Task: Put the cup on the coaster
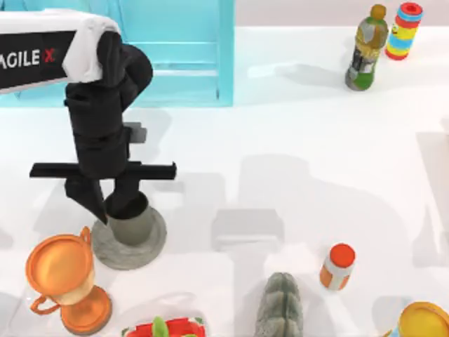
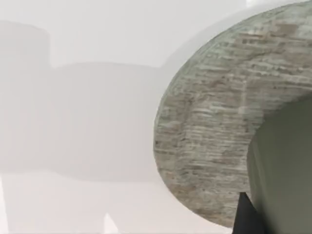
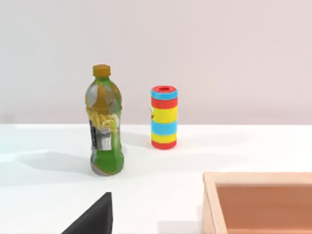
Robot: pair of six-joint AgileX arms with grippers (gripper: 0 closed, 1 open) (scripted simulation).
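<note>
- The coaster (image 1: 129,243) is placed on the worktop (image 1: 295,175) in the lower left of the top view, and the cup (image 1: 132,222) is stood on it.
- The left gripper (image 1: 114,208) is set directly over the cup.
- The trophy (image 1: 66,282) is found just left of the coaster, nearer the lower edge.
- A small bottle (image 1: 337,267) is stood in the lower right, a ridged object (image 1: 279,307) to its left.
- A tall bottle (image 1: 366,49) and a striped can (image 1: 404,31) are placed side by side in the upper right.
- A bin (image 1: 182,49) is set along the upper left.
</note>
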